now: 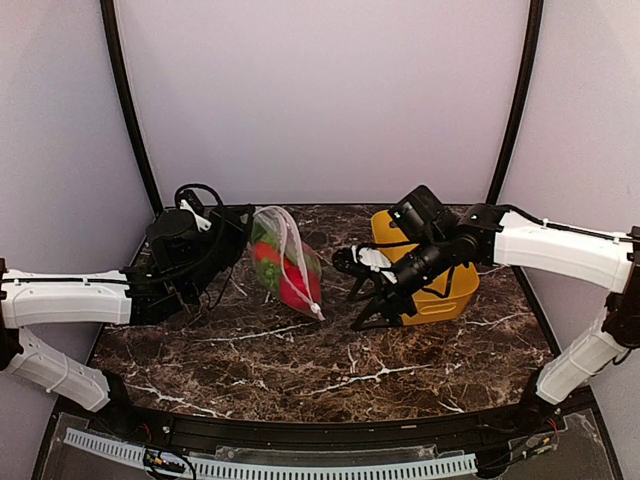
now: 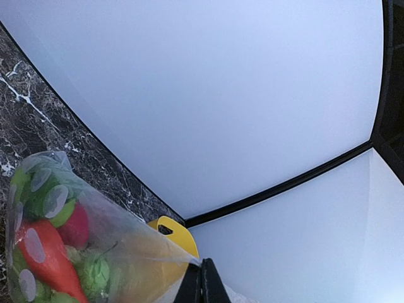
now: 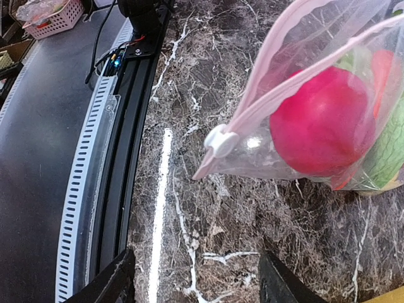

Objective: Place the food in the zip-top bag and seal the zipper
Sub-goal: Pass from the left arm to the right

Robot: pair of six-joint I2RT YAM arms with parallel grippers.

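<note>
The bag [image 1: 283, 262] is hanging from the left claw over the middle of the table [image 1: 300, 370], between the two arms and left of the yellow basket [image 1: 445, 290], apart from it; it is leaning, with the zipper [image 1: 297, 265] running down its right face from the far top to a near corner.

The left claw [image 1: 242, 233] is reaching in from the left with its fingers pressed together; in its wrist view the claw [image 2: 202, 273] is pinching a top corner of the bag [image 2: 95, 252], and the basket [image 2: 172, 232] is showing just behind the plastic.

The food is lying inside the bag; a red piece [image 1: 297, 288] is filling the near end and green pieces [image 1: 265, 250] are lying farther in; the left wrist view is showing a long red-orange piece [image 2: 47, 259], a round red one [image 2: 76, 224] and a knobbly green one [image 2: 95, 274].

The right claw [image 1: 350, 290] is hovering just right of the bag's near corner with its fingers spread and nothing between them; it is not touching the bag.

In the right wrist view the claw [image 3: 196, 271] is hanging over the table [image 3: 221, 221], short of the bag [image 3: 353, 170]; the white slider [image 3: 221, 140] is sitting at the near end of the zipper [image 3: 278, 98], whose two pink strips are parting beyond it; a round red piece [image 3: 322, 123] is pressing against the plastic just behind.
</note>
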